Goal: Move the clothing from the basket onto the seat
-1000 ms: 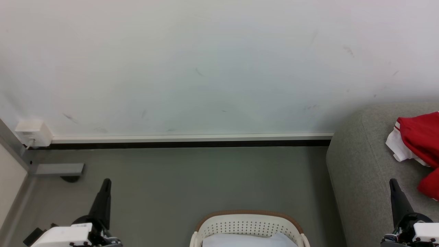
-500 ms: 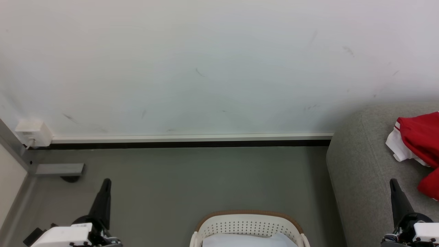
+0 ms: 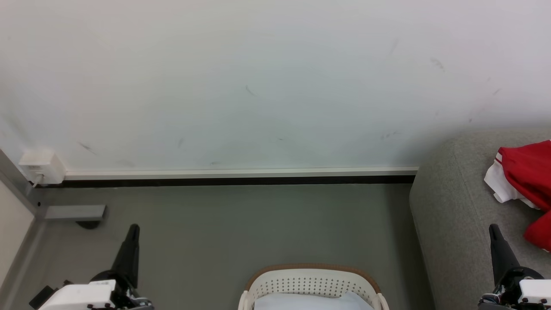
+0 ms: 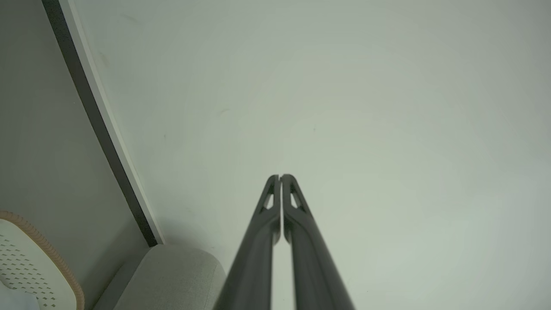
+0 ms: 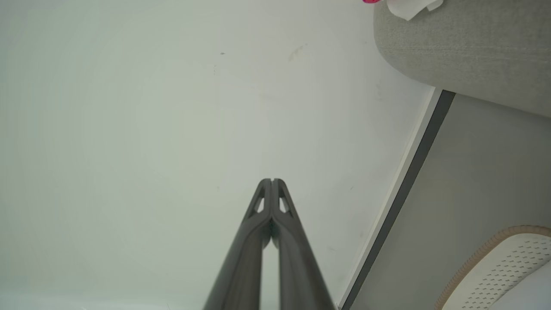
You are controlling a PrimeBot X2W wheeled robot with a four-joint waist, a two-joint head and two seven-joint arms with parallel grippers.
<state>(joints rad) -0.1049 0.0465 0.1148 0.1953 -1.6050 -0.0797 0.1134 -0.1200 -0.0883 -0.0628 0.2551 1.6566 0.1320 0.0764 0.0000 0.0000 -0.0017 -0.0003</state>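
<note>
Red clothing with white trim lies on the grey seat at the right edge of the head view. The white basket with a tan rim stands on the floor at the bottom centre, with pale cloth inside it. My left gripper is shut at the lower left, pointing up, with nothing held. My right gripper is shut at the lower right, in front of the seat, also with nothing held. In the left wrist view the left gripper points at the wall, jaws together. In the right wrist view the right gripper does the same.
A white wall with a dark baseboard runs across ahead. A white box sits on the wall at the left, above a grey metal bracket. Grey-green floor lies between basket and wall.
</note>
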